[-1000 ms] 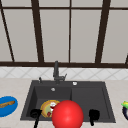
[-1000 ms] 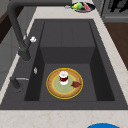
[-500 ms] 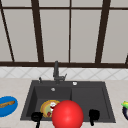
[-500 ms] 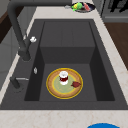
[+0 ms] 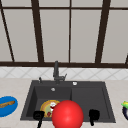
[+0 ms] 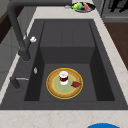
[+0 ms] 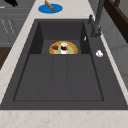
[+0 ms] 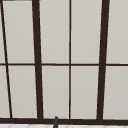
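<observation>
A: Anything different from a second ago?

B: Only a little. The left robot hand [image 5: 38, 116] and the right robot hand [image 5: 94, 115] hang at the near edge of the sink [image 5: 87, 97], the left one slightly further right than before, and the red ball [image 5: 67, 115] sits between them as before.

A: Is either one holding the ball?

B: No. In the front view there is a gap on each side of it, so both are apart from it. Whether either robot hand is spread or closed I cannot tell (each is just a dark shape there).

A: And the plate?

B: The plate [image 6: 53, 92] lies on the floor of the deep basin, just beyond the left robot hand and partly behind the ball in the front view. A small jar [image 6: 63, 77] stands upright on it with a dark red bit of food [image 6: 76, 84] just beside it. None of that has moved.

A: So what do you make of it?

B: A small move, I would judge: nothing gripped, only the left robot hand shifted.

A: What else is about?

B: The tap [image 5: 56, 71] stands behind the basin, well beyond both. On the tabletop [image 5: 15, 85] a blue dish [image 5: 7, 106] lies out past the left robot hand, and a dark bowl [image 5: 125, 110] out past the right one.
</observation>
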Controlling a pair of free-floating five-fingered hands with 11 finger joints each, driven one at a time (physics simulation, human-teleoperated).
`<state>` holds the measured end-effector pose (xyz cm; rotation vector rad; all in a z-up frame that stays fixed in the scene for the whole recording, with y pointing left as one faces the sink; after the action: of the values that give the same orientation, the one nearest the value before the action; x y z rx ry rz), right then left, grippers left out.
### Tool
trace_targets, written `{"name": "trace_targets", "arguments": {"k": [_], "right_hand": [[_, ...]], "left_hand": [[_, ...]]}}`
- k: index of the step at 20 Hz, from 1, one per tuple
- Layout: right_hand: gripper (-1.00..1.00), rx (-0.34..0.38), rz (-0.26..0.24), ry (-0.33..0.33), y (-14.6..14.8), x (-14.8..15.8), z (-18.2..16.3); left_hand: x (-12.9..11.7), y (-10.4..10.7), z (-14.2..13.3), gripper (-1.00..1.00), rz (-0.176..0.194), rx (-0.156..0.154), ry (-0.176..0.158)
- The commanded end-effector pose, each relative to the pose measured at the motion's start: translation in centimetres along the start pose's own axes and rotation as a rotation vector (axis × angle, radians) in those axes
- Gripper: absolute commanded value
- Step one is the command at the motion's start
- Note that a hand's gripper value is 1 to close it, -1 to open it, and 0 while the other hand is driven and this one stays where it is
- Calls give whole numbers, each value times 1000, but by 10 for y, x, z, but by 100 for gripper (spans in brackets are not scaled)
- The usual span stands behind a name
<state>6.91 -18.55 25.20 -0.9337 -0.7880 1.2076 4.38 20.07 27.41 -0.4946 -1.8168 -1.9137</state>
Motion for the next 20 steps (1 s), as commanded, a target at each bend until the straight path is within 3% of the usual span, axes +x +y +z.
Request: {"name": "trace_targets", "arguments": {"k": [1,3,5,6,7,16,17,20], "right_hand": [[0,0,0,0,0,0,0],[0,0,0,0,0,0,0],[0,0,0,0,0,0,0],[0,0,0,0,0,0,0],[0,0,0,0,0,0,0],[0,0,0,0,0,0,0],[0,0,0,0,0,0,0],[0,0,0,0,0,0,0]], "left_hand": [[-12,9,-6,-100,1,7,11],[-19,13,-8,-100,1,5,7],[-11,11,-6,-100,34,-5,-6],[-14,10,-7,-100,-14,2,-1],[-15,11,-7,-100,4,1,-2],[-14,11,-2,-100,0,1,-2],[-15,11,3,-100,13,6,2],[-14,12,0,-100,-11,9,-6]]}}
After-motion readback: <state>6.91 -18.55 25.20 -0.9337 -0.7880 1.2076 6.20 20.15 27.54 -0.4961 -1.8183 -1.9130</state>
